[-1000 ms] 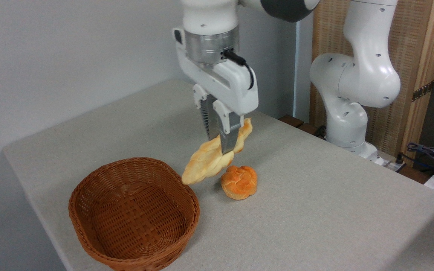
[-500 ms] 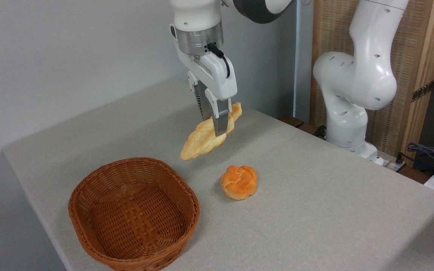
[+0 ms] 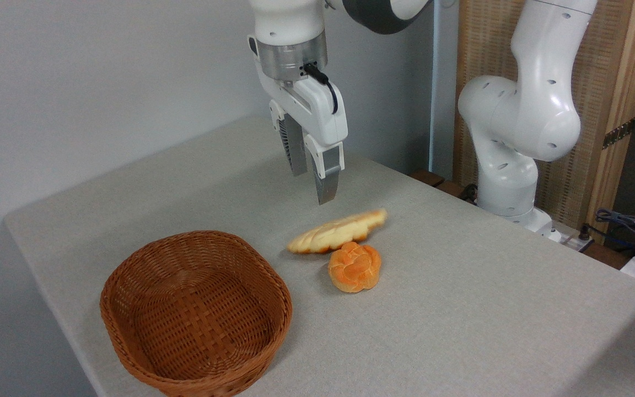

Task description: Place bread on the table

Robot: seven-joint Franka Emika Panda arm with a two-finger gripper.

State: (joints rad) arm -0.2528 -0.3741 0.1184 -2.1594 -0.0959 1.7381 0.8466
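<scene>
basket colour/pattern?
Brown woven wicker basket, best seen in the fixed camera view.

Braided bread [image 3: 337,232] (pale golden) lies on grey table [image 3: 461,309].

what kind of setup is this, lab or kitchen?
Likely a robotics lab: a Franka arm beside a bare grey table, loose cables at right, and bread as a prop.

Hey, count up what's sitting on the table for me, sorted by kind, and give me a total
Long braided loaves: 1, the bread, lying on the table.
Round knotted buns: 1, the orange bun, right next to the loaf.
Wicker baskets: 1, the brown basket, nothing in it.
Total: 3
</scene>
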